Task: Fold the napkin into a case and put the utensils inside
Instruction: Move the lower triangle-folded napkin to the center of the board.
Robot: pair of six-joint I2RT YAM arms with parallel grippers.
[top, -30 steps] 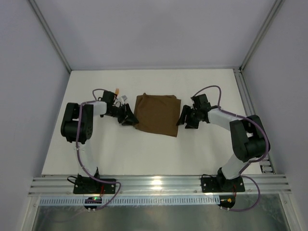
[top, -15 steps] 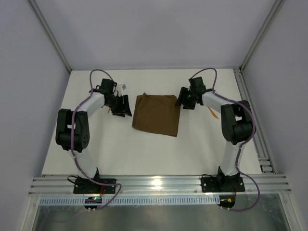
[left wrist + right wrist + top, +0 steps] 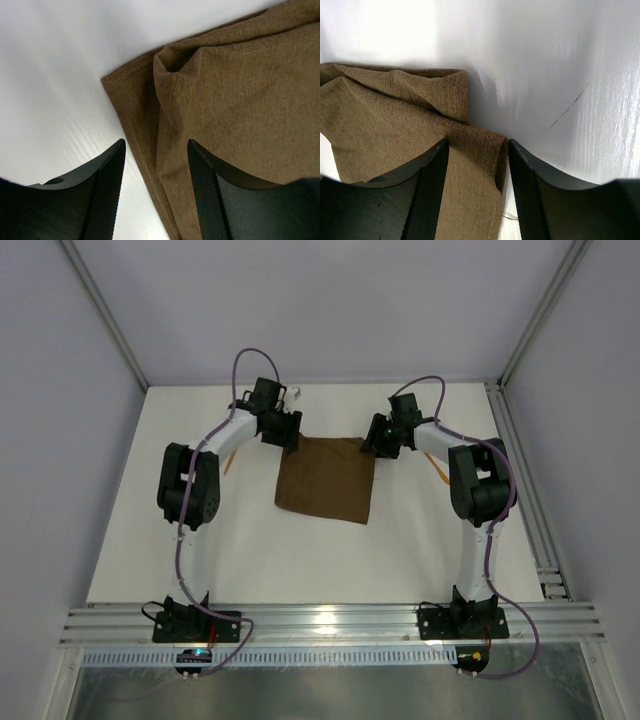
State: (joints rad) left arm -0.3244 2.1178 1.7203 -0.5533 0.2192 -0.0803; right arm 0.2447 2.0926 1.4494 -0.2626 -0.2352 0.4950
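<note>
Across the white table (image 3: pixel 250 560) both arms reach far out from their bases. The left arm (image 3: pixel 190 490) bends inward on the left and the right arm (image 3: pixel 480 490) mirrors it on the right.

Between them, toward the far middle of the table, lies the napkin (image 3: pixel 325 480). It is a dark brown cloth, already doubled into a flat, roughly square block with layered edges. Its far edge runs left to right and the rest of the cloth stretches toward the near side.

The left gripper (image 3: pixel 287 430) sits at the far left corner. The wrist view shows its jaws standing wide, with the stitched hem passing between them and bare table showing beside the cloth, so nothing is pinched. The right gripper (image 3: pixel 378 437) sits at the far right corner. Its jaws are also apart, straddling the folded corner without clamping it.

So each arm has its own corner, and the cloth lies nearward from both grippers. The next fold probably depends on taking both far corners together.

One orange utensil (image 3: pixel 440 472) lies just to the near side of the right forearm, well apart from the napkin. A second orange sliver (image 3: pixel 228 462) shows beside the left arm.
</note>
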